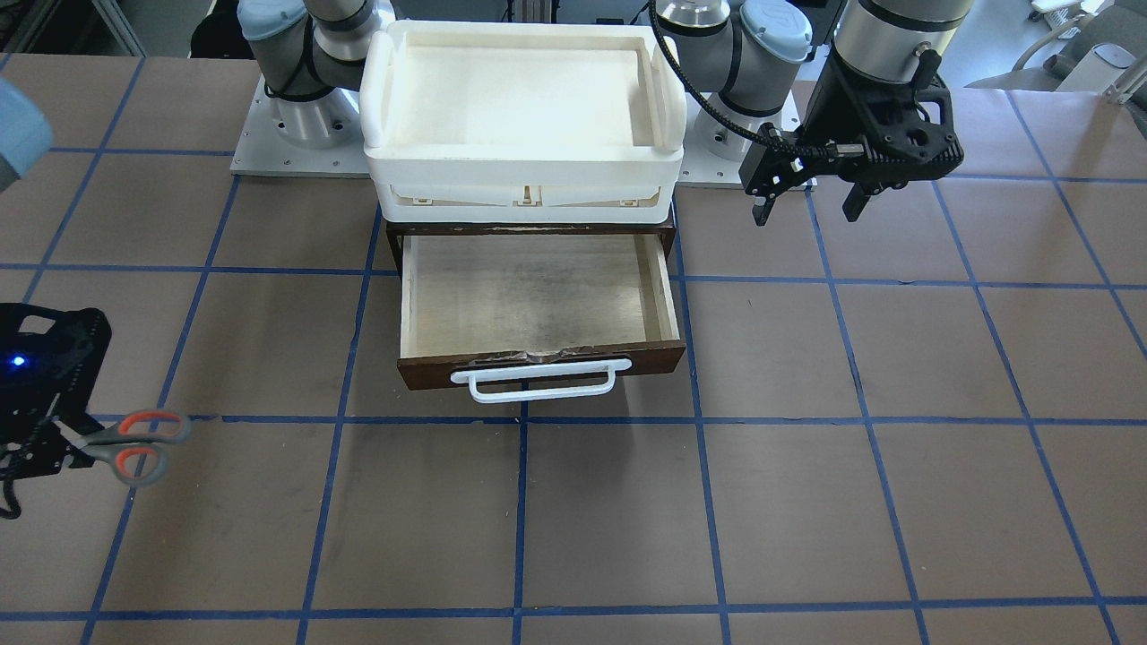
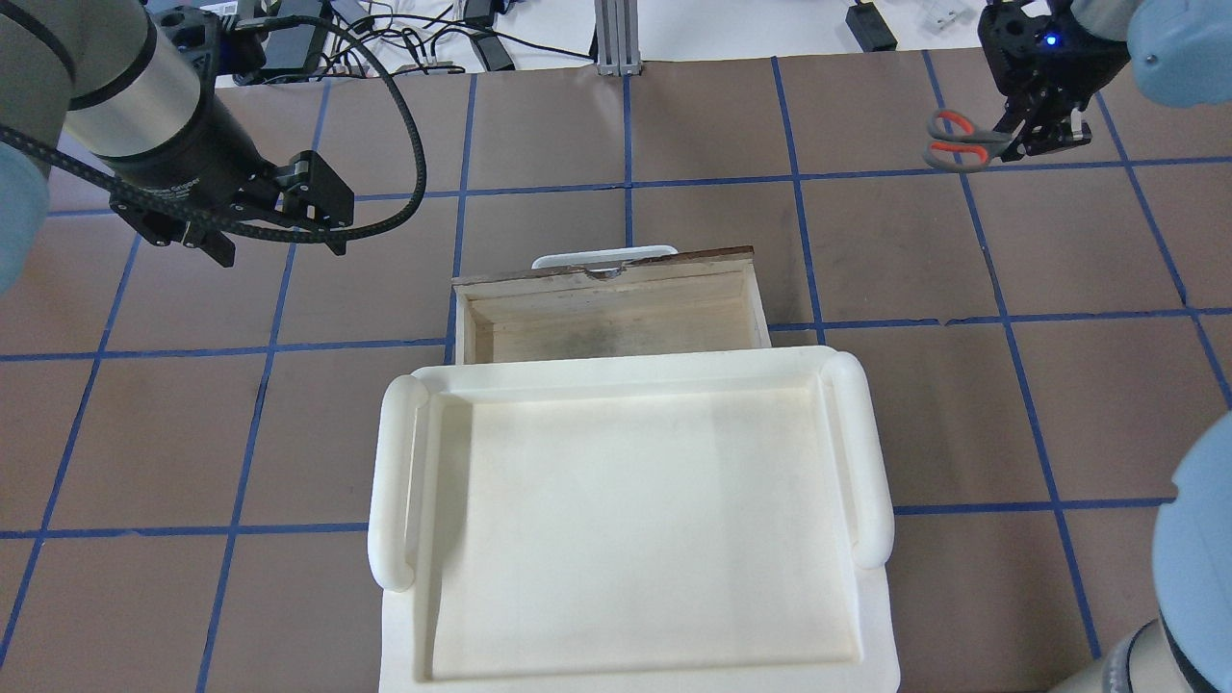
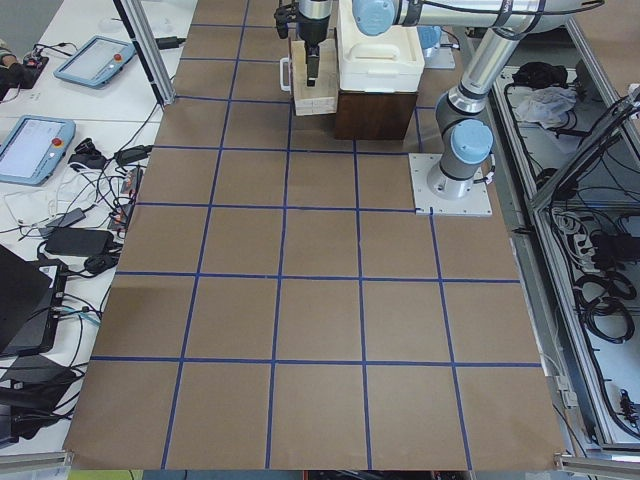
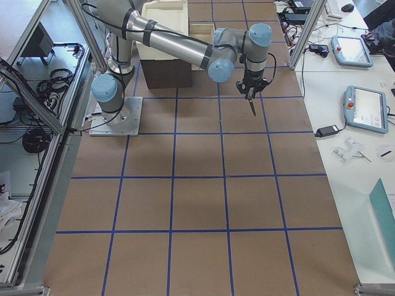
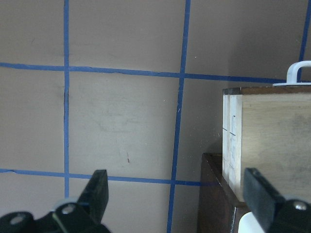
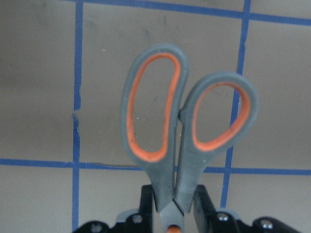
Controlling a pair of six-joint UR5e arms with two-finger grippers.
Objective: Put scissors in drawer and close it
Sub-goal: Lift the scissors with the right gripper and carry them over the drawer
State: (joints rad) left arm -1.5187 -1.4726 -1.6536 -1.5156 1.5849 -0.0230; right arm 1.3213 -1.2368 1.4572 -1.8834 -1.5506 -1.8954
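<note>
Right wrist-mounted, right pincer (image 6: 173, 206) pinching scissors (image 6: 181, 160), grip visible overhead

The table (image 1: 573, 520) is covered in brown paper crossed by a grid of blue tape lines (image 1: 522, 502). In the front-facing view, a dark wooden cabinet (image 3: 375, 115) stands at 12 o'clock, its drawer (image 1: 538, 296) drawn out toward 6. Grey base plates lie at 11 (image 1: 255, 157) and 1 o'clock (image 1: 694, 175).

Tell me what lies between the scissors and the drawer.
Nothing: in the overhead view only bare table with blue tape lines separates the scissors from the open drawer.
</note>
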